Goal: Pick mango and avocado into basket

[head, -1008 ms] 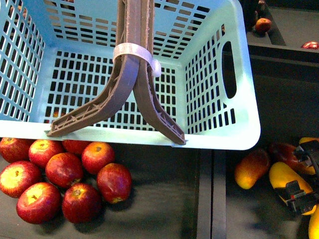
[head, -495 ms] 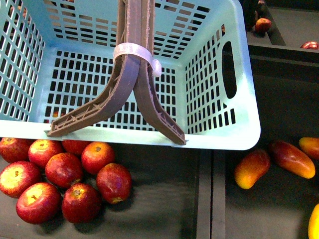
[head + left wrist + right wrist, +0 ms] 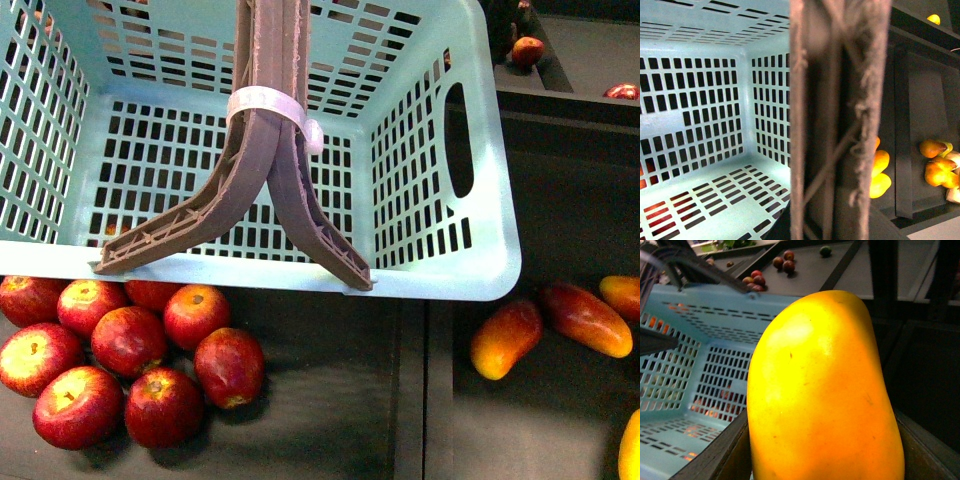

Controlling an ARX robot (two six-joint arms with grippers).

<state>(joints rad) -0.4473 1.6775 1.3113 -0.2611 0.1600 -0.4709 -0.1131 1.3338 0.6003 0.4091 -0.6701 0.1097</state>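
The right hand (image 3: 822, 460) is clamped on the mango (image 3: 825, 385), a dark finger (image 3: 715, 455) showing at each lower side. The fruit is held close by the basket (image 3: 440, 280), whose open top shows just behind it. The basket's brown handles (image 3: 270, 170) stand upright, bound by a white tie (image 3: 268, 102). They fill the left wrist view in a blur, so I cannot tell whether the left hand grips them. Red apples (image 3: 130, 340) lie by the basket's near wall, and red-orange mangoes (image 3: 505, 338) lie off its near right corner.
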